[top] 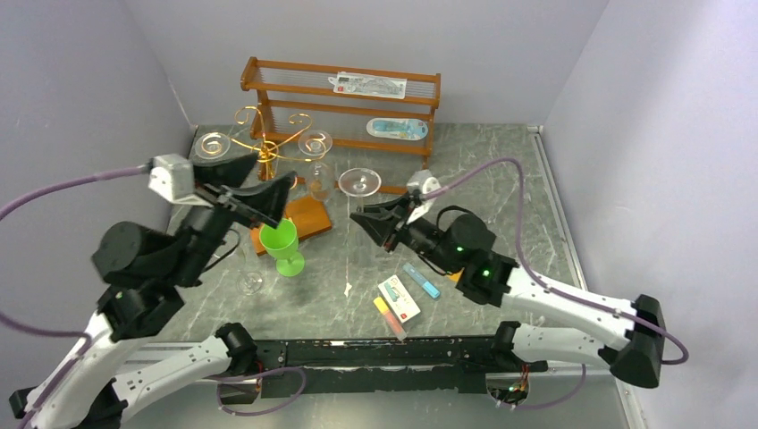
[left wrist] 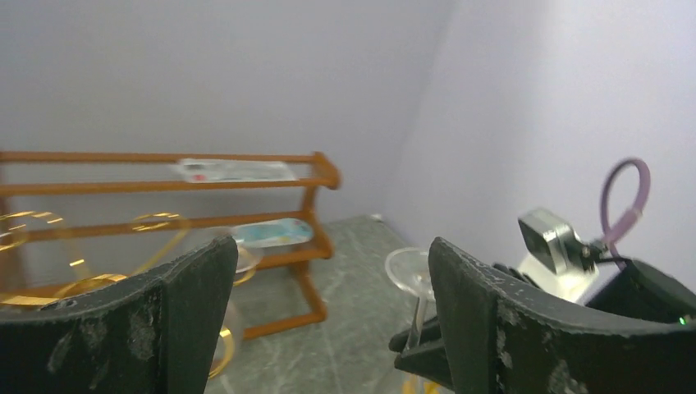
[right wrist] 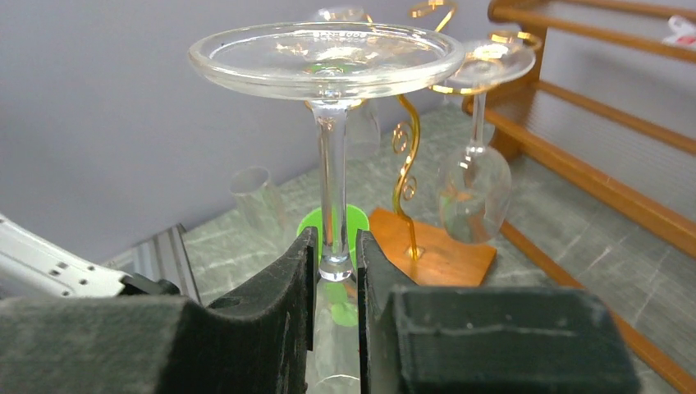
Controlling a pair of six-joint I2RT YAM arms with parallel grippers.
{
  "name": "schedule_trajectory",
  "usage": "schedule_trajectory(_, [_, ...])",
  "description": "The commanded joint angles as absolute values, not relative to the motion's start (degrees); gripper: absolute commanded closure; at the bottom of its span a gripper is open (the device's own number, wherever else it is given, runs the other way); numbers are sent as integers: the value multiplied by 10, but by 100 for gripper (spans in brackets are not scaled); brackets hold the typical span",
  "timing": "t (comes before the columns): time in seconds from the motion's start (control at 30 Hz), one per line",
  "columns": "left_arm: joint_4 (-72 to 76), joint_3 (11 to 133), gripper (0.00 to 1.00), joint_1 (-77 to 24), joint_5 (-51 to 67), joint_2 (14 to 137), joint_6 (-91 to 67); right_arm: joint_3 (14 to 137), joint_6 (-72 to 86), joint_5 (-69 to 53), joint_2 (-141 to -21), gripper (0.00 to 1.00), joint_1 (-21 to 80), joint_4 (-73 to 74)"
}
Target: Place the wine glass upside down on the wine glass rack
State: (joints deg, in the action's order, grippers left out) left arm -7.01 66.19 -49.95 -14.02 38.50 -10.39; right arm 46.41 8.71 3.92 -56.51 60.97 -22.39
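The clear wine glass [right wrist: 331,180] is upside down, its round foot [top: 360,181] uppermost. My right gripper [right wrist: 335,254] is shut on its stem just above the bowl, right of the rack. The wine glass rack [top: 268,145] is gold wire on a brown base [top: 304,217]. Another clear glass [right wrist: 473,193] hangs upside down from one of its arms. My left gripper [top: 275,170] hovers open and empty in front of the rack, over the base. In the left wrist view, the held glass's foot [left wrist: 408,271] shows between my wide-apart left fingers [left wrist: 484,304].
A two-tier wooden shelf [top: 344,107] with packets stands against the back wall. A green plastic goblet [top: 284,246] stands by the rack's base, with a small clear glass [top: 252,282] near it. A card box [top: 399,298] and coloured sticks [top: 420,279] lie near the front.
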Motion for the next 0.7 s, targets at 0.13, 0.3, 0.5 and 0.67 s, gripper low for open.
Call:
schedule_trajectory(0.13, [-208, 685, 11, -498, -342, 328, -58, 518, 87, 53, -681, 100, 611, -322])
schedule_trajectory(0.3, [-208, 677, 11, -499, -364, 307, -49, 567, 97, 59, -754, 100, 611, -335])
schedule_trajectory(0.5, [-212, 672, 12, -499, -373, 307, -41, 611, 89, 65, -831, 100, 610, -348])
schedule_trajectory(0.67, [-222, 672, 13, -499, -397, 310, -35, 628, 67, 66, -875, 100, 602, -363])
